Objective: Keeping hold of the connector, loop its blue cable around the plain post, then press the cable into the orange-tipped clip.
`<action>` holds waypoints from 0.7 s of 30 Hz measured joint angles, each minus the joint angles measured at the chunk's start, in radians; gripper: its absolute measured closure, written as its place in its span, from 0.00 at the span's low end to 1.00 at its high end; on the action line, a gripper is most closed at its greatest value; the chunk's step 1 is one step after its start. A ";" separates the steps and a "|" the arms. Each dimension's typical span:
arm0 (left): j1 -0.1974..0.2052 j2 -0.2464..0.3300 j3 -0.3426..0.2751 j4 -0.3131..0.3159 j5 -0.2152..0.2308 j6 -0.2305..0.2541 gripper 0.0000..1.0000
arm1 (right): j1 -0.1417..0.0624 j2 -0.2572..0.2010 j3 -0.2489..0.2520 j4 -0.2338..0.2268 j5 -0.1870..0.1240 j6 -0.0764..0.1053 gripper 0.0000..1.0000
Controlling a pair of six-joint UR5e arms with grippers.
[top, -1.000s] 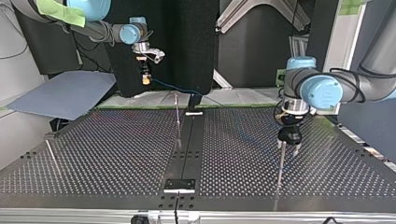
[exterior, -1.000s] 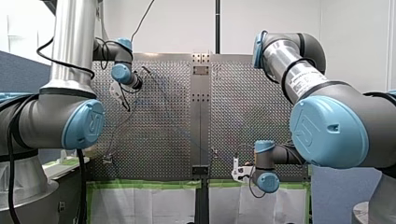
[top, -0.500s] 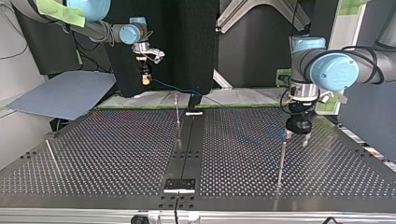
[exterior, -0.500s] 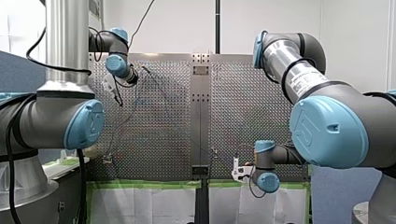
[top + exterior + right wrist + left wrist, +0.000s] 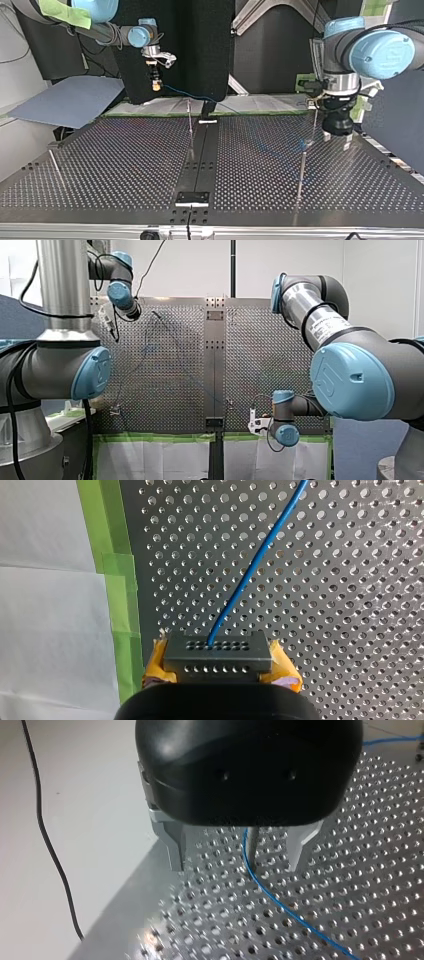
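Observation:
My right gripper (image 5: 218, 666) has yellow pads and is shut on a dark grey connector (image 5: 218, 652). It holds the connector above the table's far edge in the top view (image 5: 156, 85). The blue cable (image 5: 255, 565) leaves the connector, crosses the table (image 5: 192, 95) and wraps around the plain post (image 5: 300, 175) at the top view's right. In the left wrist view that post (image 5: 253, 847) stands between the metal fingers of my left gripper (image 5: 237, 865), with the cable (image 5: 280, 902) curling round it. The left gripper (image 5: 336, 141) is open, lifted just beyond the post's top.
Two more thin posts rise from the perforated table, one near the middle (image 5: 190, 125) and one at the top view's left (image 5: 55, 167); I make out no orange tip on either. A black strip (image 5: 200, 155) runs down the centre. Green tape (image 5: 120, 605) lines the table's edge.
My left arm has risen and drawn away from the plain post, toward the top view's right and the front view's upper left. My right arm has stayed still with the connector.

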 joint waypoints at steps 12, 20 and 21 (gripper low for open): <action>-0.022 0.114 0.088 -0.115 0.006 0.101 0.00 | 0.000 0.000 -0.004 0.003 0.000 0.000 1.00; -0.048 0.149 0.132 -0.201 0.054 0.186 0.00 | 0.000 0.000 -0.006 0.004 0.000 0.000 1.00; -0.053 0.142 0.133 -0.210 0.062 0.195 0.00 | 0.000 0.000 -0.006 0.004 0.000 0.000 1.00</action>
